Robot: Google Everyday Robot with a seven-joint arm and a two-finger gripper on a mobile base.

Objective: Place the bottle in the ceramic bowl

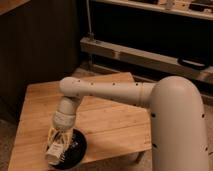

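the arm reached down over the front-left corner of the wooden table (107,117). the gripper (56,150) hung directly above the ceramic bowl (75,146), fingers opening around the bottle (53,153). the bottle looked small, pale cream-white, squarish, roughly upright between the fingers, low over the bowl's left half; contact with the bowl could not be told. the bowl was round, shallow, glossy black, sitting near the table's front edge.

Wooden slatted table (107,117), black ceramic bowl (75,149) near front edge, gripper (56,150) above bowl
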